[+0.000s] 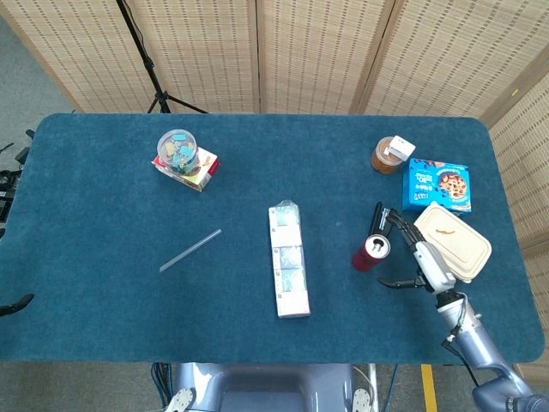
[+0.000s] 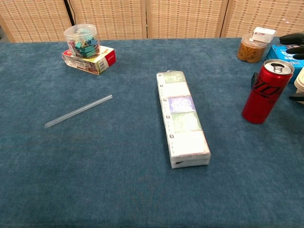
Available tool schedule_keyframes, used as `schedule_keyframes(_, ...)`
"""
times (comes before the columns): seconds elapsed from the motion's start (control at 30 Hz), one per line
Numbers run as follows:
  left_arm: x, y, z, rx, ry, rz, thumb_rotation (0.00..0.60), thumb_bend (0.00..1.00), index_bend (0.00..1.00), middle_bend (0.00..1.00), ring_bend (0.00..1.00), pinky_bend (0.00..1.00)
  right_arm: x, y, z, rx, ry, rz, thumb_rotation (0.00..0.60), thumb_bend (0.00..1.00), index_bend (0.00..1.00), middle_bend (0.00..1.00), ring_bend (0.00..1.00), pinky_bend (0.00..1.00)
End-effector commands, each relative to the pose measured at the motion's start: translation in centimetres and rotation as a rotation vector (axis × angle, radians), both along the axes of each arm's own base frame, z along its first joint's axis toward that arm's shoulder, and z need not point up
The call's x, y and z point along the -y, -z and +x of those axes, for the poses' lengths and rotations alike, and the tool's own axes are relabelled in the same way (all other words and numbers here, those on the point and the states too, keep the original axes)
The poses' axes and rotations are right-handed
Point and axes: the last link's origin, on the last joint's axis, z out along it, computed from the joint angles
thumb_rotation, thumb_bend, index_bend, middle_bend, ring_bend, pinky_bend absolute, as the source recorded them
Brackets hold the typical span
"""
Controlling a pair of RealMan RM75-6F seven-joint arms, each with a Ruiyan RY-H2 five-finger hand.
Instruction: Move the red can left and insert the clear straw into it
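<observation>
The red can (image 1: pixel 370 253) (image 2: pixel 265 91) stands upright on the blue table, right of centre, its top open. My right hand (image 1: pixel 416 257) is just right of the can with fingers spread toward it, holding nothing; only its dark fingertips (image 2: pixel 293 39) show at the right edge of the chest view. The clear straw (image 1: pixel 190 251) (image 2: pixel 78 111) lies flat on the table's left half, far from the can. My left hand is outside the chest view, only its dark fingertips showing at the left edge of the head view.
A long white packet (image 1: pixel 288 271) (image 2: pixel 182 118) lies between straw and can. A beige lidded container (image 1: pixel 451 239), a blue cookie box (image 1: pixel 436 184) and a brown jar (image 1: pixel 388 155) sit behind my right hand. A jar of clips on a box (image 1: pixel 184 158) stands far left.
</observation>
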Motion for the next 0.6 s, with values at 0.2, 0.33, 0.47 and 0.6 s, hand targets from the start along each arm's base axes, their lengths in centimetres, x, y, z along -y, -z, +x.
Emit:
schedule_keyframes(0.2,-0.1,-0.2,-0.2,0.006,-0.005,0.004,0.600,0.00,0.00,0.00,0.00,0.00,0.8,1.0,0.6,0.012,0.016,-0.011,0.600,0.00,0.00,0.00,0.00,0.00)
schedule_keyframes(0.33,-0.2,-0.1,-0.2,0.007,-0.006,0.001,0.600,0.00,0.00,0.00,0.00,0.00,1.4,1.7,0.5,0.021,0.053,-0.027,0.600,0.00,0.00,0.00,0.00,0.05)
schedule_keyframes(0.47,-0.2,-0.2,-0.2,0.010,-0.009,0.003,0.600,0.00,0.00,0.00,0.00,0.00,1.7,2.5,0.6,0.027,0.070,-0.022,0.600,0.00,0.01,0.00,0.00,0.12)
schedule_keyframes(0.6,-0.2,-0.2,-0.2,0.012,-0.011,0.004,0.600,0.00,0.00,0.00,0.00,0.00,1.8,2.8,0.8,0.043,0.071,-0.030,0.600,0.00,0.11,0.07,0.05,0.15)
